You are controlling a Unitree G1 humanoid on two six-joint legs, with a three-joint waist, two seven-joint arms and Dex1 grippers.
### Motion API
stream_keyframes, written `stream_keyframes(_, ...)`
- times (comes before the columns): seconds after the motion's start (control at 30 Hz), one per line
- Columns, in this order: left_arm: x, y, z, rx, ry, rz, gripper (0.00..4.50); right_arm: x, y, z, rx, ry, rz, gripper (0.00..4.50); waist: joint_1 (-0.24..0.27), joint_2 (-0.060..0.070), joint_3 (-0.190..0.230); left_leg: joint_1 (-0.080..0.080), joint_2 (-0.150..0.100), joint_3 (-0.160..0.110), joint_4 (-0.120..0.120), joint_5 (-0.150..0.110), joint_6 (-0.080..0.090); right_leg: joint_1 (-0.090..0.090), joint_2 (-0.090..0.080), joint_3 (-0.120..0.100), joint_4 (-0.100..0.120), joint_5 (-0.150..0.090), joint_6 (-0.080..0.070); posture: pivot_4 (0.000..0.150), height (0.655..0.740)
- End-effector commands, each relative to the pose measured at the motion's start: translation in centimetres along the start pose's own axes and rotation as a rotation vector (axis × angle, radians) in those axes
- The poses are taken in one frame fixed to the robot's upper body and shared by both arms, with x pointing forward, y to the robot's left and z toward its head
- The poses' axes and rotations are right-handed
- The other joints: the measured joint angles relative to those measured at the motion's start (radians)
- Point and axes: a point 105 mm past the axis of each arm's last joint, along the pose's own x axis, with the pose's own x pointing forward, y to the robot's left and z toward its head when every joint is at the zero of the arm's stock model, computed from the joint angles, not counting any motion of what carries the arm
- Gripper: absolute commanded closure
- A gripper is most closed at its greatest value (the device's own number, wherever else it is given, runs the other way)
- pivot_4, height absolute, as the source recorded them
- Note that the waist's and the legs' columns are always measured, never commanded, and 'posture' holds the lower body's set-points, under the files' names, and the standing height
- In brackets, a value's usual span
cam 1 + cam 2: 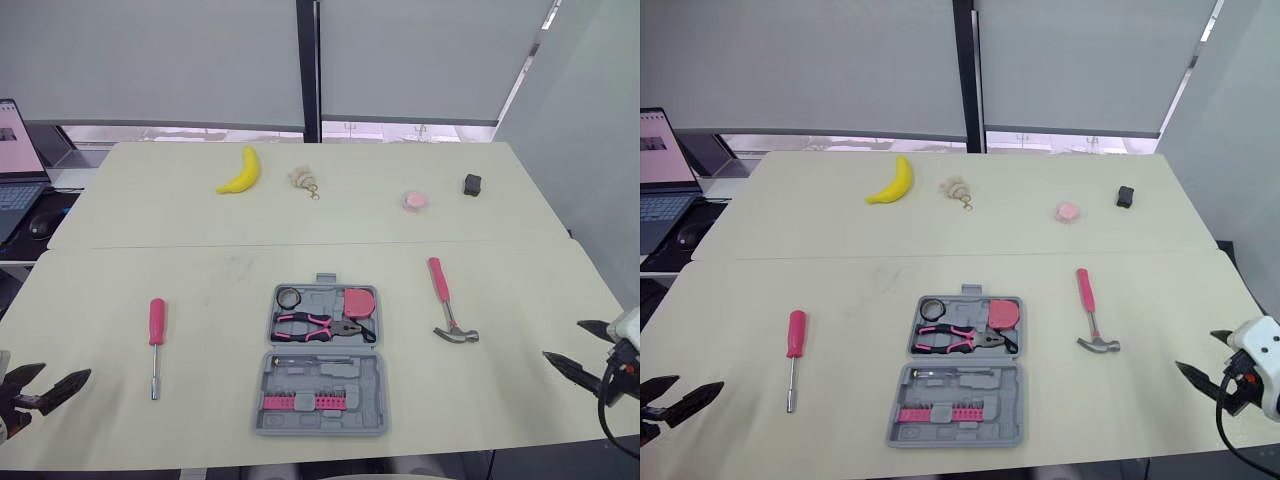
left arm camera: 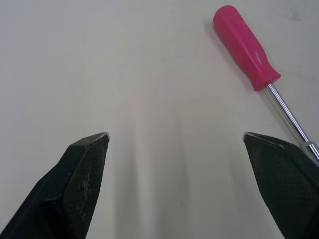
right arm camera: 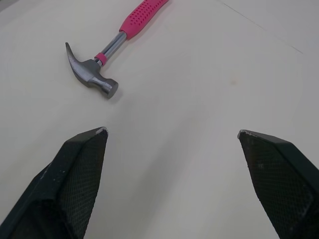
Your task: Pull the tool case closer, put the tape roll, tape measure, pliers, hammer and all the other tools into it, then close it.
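Note:
The grey tool case (image 1: 322,362) lies open flat near the table's front middle. Its far half holds a black tape roll (image 1: 289,297), a pink tape measure (image 1: 361,302) and pink-handled pliers (image 1: 318,326); its near half holds a row of bits. A pink-handled hammer (image 1: 447,302) lies to the right of the case, also seen in the right wrist view (image 3: 112,55). A pink-handled screwdriver (image 1: 155,345) lies left of the case, its handle (image 2: 245,46) ahead of my left gripper. My left gripper (image 1: 35,385) is open at the front left. My right gripper (image 1: 580,348) is open at the front right.
At the back of the table lie a banana (image 1: 241,172), a small beige keyring trinket (image 1: 303,181), a pink round item (image 1: 416,201) and a small black object (image 1: 472,184). A laptop (image 1: 15,160) stands on a desk off the far left.

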Motion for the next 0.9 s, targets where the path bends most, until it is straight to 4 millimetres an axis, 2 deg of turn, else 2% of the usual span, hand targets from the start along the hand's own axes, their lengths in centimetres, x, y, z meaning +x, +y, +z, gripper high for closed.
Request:
stream_keyframes(0.03, -0.1, 0.1, 1.3, 0.015, -0.046, 0.009, 0.0, -0.3, -0.5, 0.7, -0.013, -0.015, -0.013, 0.03, 0.001, 0.0, 0.0, 0.0, 0.0, 0.0, 0.0, 0.0, 0.0, 0.0, 0.0, 0.0, 0.0, 0.0, 0.0, 0.15, 0.74)
stream_keyframes(0.7, -0.2, -1.4, 1.5, 0.001, -0.048, -0.008, 0.0, 0.2, -0.4, 0.7, -0.036, -0.008, -0.011, 0.03, 0.001, 0.0, 0.0, -0.001, 0.0, 0.0, 0.0, 0.0, 0.0, 0.0, 0.0, 0.0, 0.0, 0.002, 0.004, 0.15, 0.74)
stream_keyframes(0.9, -0.1, -2.3, 1.0, -0.005, -0.038, -0.025, 0.0, 0.8, 0.1, 2.4, -0.083, -0.051, 0.025, 0.03, -0.002, 0.0, 0.0, 0.0, -0.001, 0.0, 0.0, 0.0, 0.0, 0.001, 0.0, 0.0, 0.0, 0.002, 0.004, 0.15, 0.74)
